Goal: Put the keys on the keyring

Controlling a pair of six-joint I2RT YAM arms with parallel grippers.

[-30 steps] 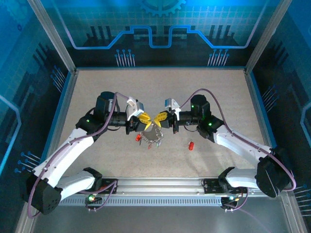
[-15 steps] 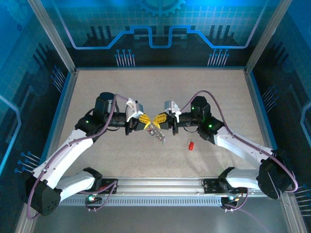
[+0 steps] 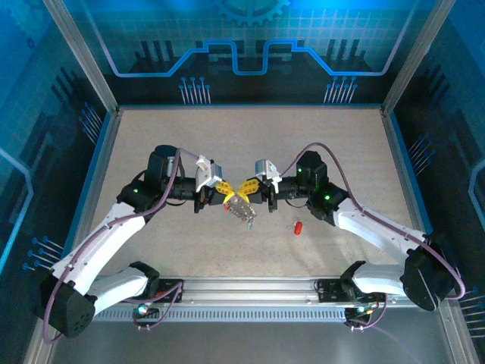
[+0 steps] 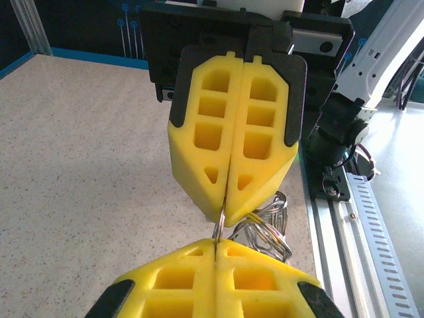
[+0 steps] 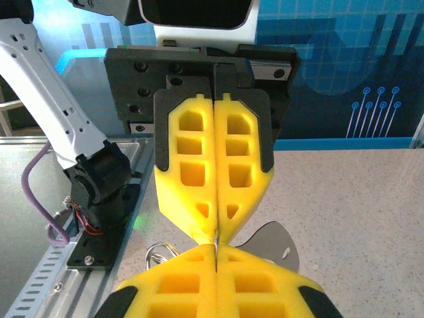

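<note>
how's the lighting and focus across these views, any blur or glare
Top external: blue-tinted walls, evenly lit table, key bundle too small to resolve. Left wrist: yellow fingers sharp, no glare. Right wrist: sharp too, brighter backdrop at left.

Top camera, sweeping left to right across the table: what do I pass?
Left hand → keyring bunch hanging where the hands meet → right hand → loose red key.

Left gripper (image 3: 227, 189) and right gripper (image 3: 247, 187) yellow on black; arms white; surface (image 3: 227, 136) beige, finely speckled; one key (image 3: 298, 226) red; keyring (image 3: 242, 205) silvery grey; walls blue, line-patterned
</note>
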